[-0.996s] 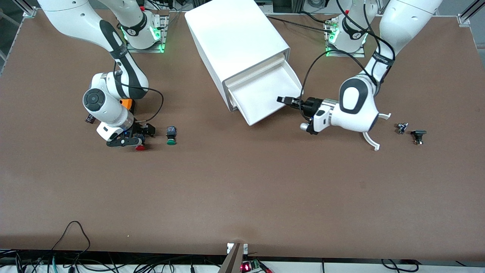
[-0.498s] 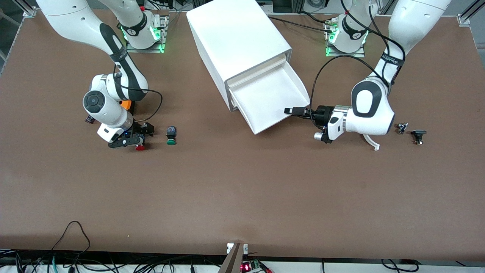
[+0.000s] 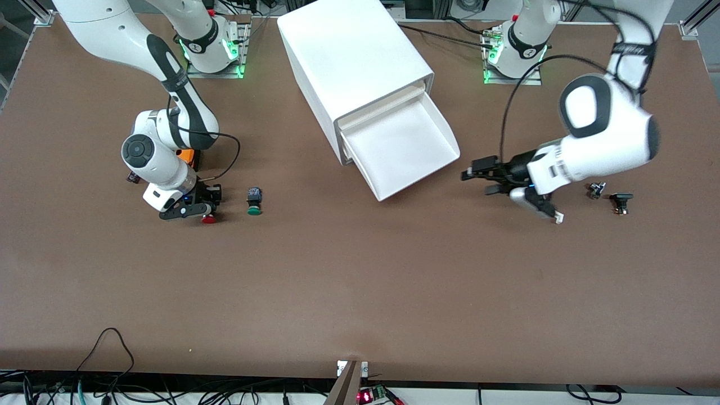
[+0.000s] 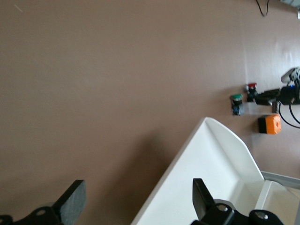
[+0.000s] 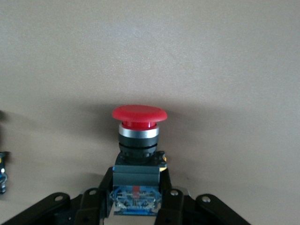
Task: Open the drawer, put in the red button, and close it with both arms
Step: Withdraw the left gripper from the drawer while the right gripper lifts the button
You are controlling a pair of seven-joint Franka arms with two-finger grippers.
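Observation:
The red button (image 3: pixel 209 219) lies on the table toward the right arm's end, red cap on a black body. My right gripper (image 3: pixel 197 206) is shut on its body. In the right wrist view the fingers (image 5: pixel 96 197) clamp the body of the red button (image 5: pixel 138 114) on both sides. The top drawer (image 3: pixel 400 147) stands pulled out of the white cabinet (image 3: pixel 354 56) and is empty. My left gripper (image 3: pixel 477 175) is open and empty, just off the drawer's front corner toward the left arm's end. The left wrist view shows its fingers (image 4: pixel 74 202) wide apart, with the drawer (image 4: pixel 220 161) beside them.
A green button (image 3: pixel 254 210) lies beside the red one, toward the cabinet. An orange box (image 3: pixel 188 154) sits under the right arm. Small dark parts (image 3: pixel 620 201) and a white curved piece (image 3: pixel 554 215) lie near the left arm's end.
My left gripper has let go of the drawer front, opened and drawn away toward the left arm's end. The drawer came out a little more. The right gripper has barely moved.

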